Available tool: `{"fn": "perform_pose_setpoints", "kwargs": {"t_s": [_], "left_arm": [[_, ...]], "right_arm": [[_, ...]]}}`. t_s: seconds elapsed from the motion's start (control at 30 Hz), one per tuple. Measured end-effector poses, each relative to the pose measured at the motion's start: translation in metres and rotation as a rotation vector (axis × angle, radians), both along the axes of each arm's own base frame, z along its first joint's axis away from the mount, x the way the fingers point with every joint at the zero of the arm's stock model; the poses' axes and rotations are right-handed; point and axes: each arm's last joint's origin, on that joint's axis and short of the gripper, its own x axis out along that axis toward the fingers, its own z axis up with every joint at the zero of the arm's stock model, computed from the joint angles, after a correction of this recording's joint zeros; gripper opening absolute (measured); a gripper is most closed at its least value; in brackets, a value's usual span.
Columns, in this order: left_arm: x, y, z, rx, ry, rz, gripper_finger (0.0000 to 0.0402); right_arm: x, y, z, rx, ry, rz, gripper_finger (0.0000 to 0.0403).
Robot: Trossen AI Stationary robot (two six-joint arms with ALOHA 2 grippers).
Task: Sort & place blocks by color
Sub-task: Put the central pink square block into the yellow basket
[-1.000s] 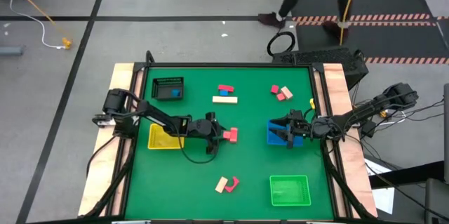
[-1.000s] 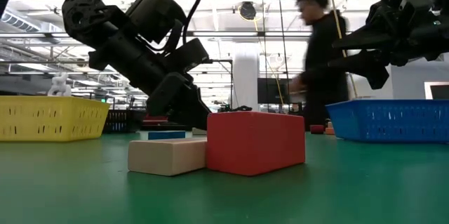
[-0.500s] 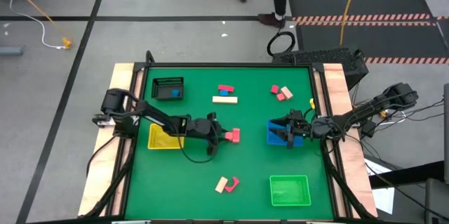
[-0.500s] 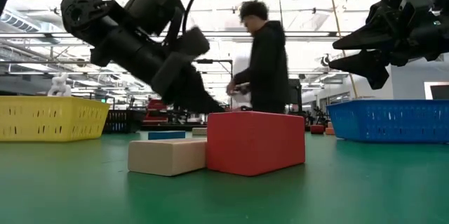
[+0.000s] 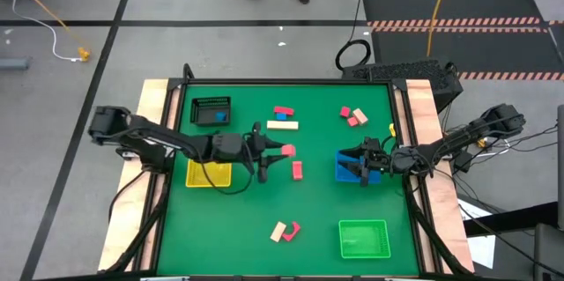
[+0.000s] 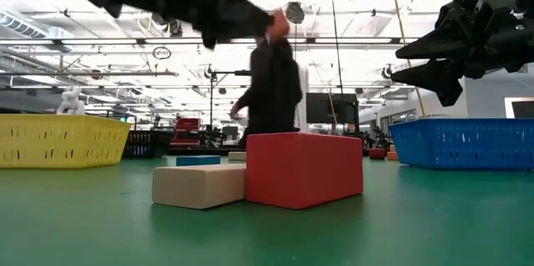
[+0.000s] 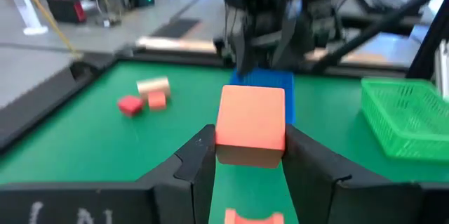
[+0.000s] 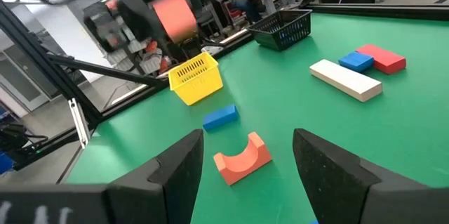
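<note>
We are judging that the carrying step of the sort is under way: one red piece is in the air and needs a tray to go to. Beneath both arms, the green worktop (image 5: 317, 210) is carrying the yellow tray (image 5: 208, 173) just behind the left gripper (image 5: 278, 150), the black tray (image 5: 211, 112) farther back on the same side, the blue tray (image 5: 351, 166) directly under the right gripper (image 5: 362, 167), and the green tray (image 5: 364, 238) well off toward the near edge.

The left arm is reaching out low and nearly level across the middle of the worktop, its gripper lifted clear of the surface and pinching a red cube (image 7: 251, 123) between its two fingers (image 7: 200, 161), which are pressing on opposite faces. A red arch piece (image 5: 297, 170) and a small blue block (image 8: 219, 116) are lying on the worktop just below and beside that gripper. The right arm is waiting, stretched in from its side, its gripper hovering over the blue tray with fingers spread and nothing between them.

Toward the far edge from the left gripper, a tan bar (image 5: 282, 125) with a blue and red piece touching it is sitting nearby; other red and tan pieces (image 5: 353, 116) are lying well apart.

We are thinking the next move calls for swinging the cube over whichever tray is meant for red, which we cannot tell, then lowering before releasing.
</note>
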Motion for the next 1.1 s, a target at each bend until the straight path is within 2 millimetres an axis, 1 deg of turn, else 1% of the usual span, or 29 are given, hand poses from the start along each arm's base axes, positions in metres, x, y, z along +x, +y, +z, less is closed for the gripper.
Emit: {"fn": "perform_pose_setpoints", "kwargs": {"t_s": [0.1, 0.2, 0.33, 0.43, 0.6, 0.8, 0.97, 1.1], "left_arm": [[-0.009, -0.004, 0.016, 0.012, -0.042, 0.003, 0.0144], [-0.018, -0.009, 0.029, 0.016, -0.07, 0.023, 0.0135], [-0.032, -0.015, 0.04, -0.008, -0.054, 0.063, 0.0132], [-0.045, -0.018, 0.045, -0.068, -0.018, 0.095, 0.0138], [-0.068, -0.021, 0.051, -0.223, 0.04, 0.136, 0.0138], [-0.095, -0.021, 0.052, -0.419, 0.124, 0.231, 0.0137], [-0.12, -0.018, 0.043, -0.578, 0.275, 0.333, 0.0137], [-0.136, -0.016, 0.035, -0.721, 0.406, 0.39, 0.0137]], "right_arm": [[0.0, 0.0, 0.0, 0.0, 0.0, 0.0, 0.0212], [0.0, 0.0, 0.0, 0.0, 0.0, 0.0, 0.0212], [0.0, 0.0, 0.0, 0.0, 0.0, 0.0, 0.0212], [0.0, 0.0, 0.0, 0.0, 0.001, -0.001, 0.0212], [0.0, 0.0, 0.0, 0.0, 0.0, 0.0, 0.0212], [0.0, 0.0, 0.0, 0.0, 0.001, 0.0, 0.0212], [0.0, 0.0, 0.0, 0.0, 0.0, 0.0, 0.0212], [0.0, 0.0, 0.0, 0.0, 0.0, 0.0, 0.0212]]}}
